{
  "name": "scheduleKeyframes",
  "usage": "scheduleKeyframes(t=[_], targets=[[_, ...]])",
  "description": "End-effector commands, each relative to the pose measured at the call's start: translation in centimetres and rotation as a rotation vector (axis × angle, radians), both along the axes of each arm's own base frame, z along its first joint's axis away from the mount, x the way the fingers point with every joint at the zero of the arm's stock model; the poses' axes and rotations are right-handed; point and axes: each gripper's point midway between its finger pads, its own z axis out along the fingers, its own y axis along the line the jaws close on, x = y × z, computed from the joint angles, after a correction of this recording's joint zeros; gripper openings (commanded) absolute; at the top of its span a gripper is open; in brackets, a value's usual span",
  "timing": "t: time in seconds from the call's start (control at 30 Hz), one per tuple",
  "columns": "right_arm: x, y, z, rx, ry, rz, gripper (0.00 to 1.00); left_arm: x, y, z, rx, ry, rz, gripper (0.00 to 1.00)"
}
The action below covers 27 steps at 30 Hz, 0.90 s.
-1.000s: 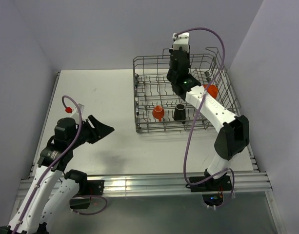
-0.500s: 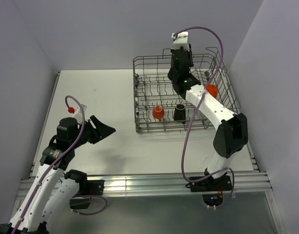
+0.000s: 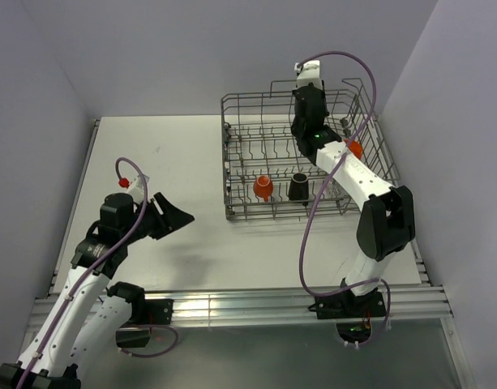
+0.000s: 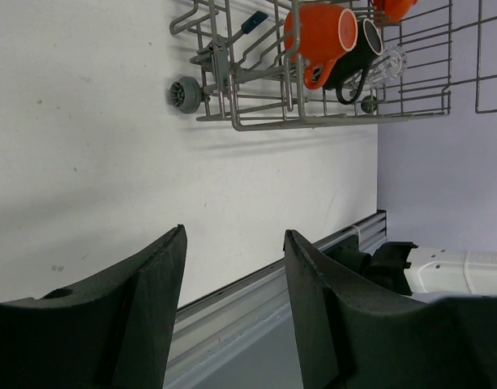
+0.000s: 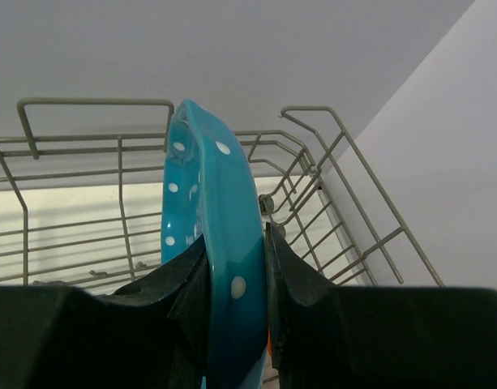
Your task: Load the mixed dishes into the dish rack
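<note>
The grey wire dish rack (image 3: 248, 212) stands at the back right of the table. In it are the small orange cup (image 3: 263, 188), the dark brown mug (image 3: 298, 187) and the orange-red bowl (image 3: 354, 149). My right gripper (image 3: 306, 101) is raised over the rack's back part. It is shut on the teal white-dotted plate (image 5: 224, 203), held on edge between the fingers (image 5: 171, 284). The plate is hidden in the top view. My left gripper (image 3: 179, 217) is open and empty above the table, left of the rack. The left wrist view shows the cup (image 4: 317, 36), the mug (image 4: 357, 49) and the clear glass (image 4: 387, 63).
The white table (image 3: 167, 162) ends at an aluminium rail (image 3: 232, 304) along the near edge. Walls close in at the back and on both sides. The rack (image 4: 313, 123) has small wheels (image 4: 182, 93) at its base and tall wire sides (image 5: 94, 104).
My right gripper has moved to the right and a little down over the rack with the plate in it. My left arm has sunk slightly.
</note>
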Motion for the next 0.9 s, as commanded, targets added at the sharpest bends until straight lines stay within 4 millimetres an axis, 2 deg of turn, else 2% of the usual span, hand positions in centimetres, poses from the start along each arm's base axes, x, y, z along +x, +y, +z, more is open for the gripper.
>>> scheduleKeyframes(t=[0.0,0.43,0.87], targets=[[-0.2,-0.2,5.7,0.102,-0.192,0.03,0.0,0.3,-0.3,0.8,0.002,-0.051,-0.031,0.57],[1.2,0.2,1.2,0.046,-0.099,0.047,0.0,0.3,-0.5,0.0,-0.013,-0.032,-0.034,0.57],[1.4,-0.1,-1.4,0.046,-0.068,0.039,0.0,0.2,-0.5,-0.2,-0.012,-0.026,-0.034,0.57]])
